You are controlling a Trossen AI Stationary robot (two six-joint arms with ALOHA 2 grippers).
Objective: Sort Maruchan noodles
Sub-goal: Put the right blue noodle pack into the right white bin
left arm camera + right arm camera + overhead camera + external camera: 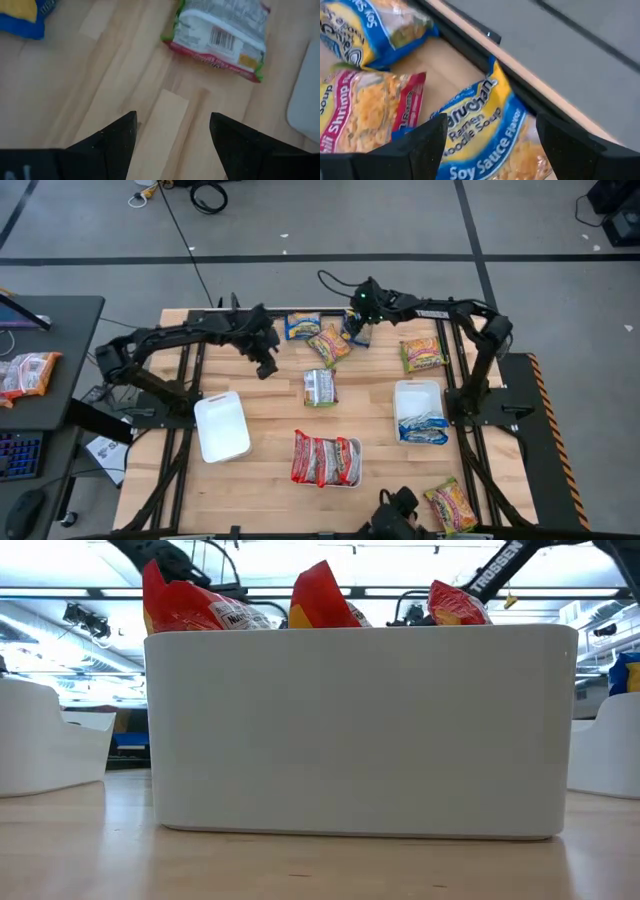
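My right gripper (pixel 357 330) is hanging with its jaws wide and empty over the blue-and-yellow packet (pixel 485 135) at the table's far edge. The wrapper reads soy sauce flavour.

Handling, as I judge it: the packet is light, with a crinkly, slippery film over a brittle noodle block. I am planning to close across its short width at the middle, gently, so the block does not crack or squirt out.

My left gripper (pixel 266 362) is moving, jaws apart and empty, over bare wood just left of the face-down packet (pixel 320 387) at the table's middle.

Counting outward from the middle tray (pixel 353 477), which is holding the red packets (pixel 322 457):
- red packets in it: three tops showing in the low view
- blue-and-yellow: two loose at the far edge, plus some in the right tray (pixel 417 398), number unclear
- yellow-orange-green: one beside my right gripper, one far right, one at the near right corner
- face-down packet: one
- trays: three, the left tray (pixel 221 426) lying bare
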